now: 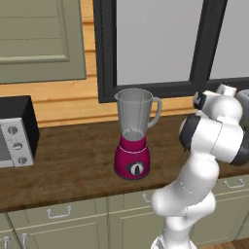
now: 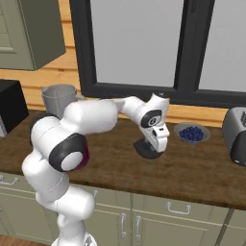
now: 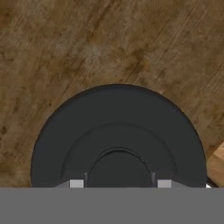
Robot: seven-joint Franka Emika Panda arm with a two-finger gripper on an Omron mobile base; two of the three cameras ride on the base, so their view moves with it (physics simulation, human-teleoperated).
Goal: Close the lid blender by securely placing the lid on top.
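The blender (image 1: 132, 141) stands on the wooden counter, a magenta base with a dial under a clear grey jar whose top is uncovered. In the right base view its jar (image 2: 58, 101) peeks out behind my arm. The dark round lid (image 2: 145, 150) lies flat on the counter well to the blender's right. My gripper (image 2: 156, 145) points straight down onto it. In the hand view the lid (image 3: 118, 118) is very close, and my gripper (image 3: 120, 183) is open with a fingertip (image 3: 76, 183) on either side of the raised centre knob.
A bowl of blueberries (image 2: 191, 133) sits just right of the lid, and a toaster (image 2: 236, 134) stands further right. A black-and-grey box appliance with knobs (image 1: 14, 133) stands at the counter's left. A window runs behind the counter (image 1: 73, 160).
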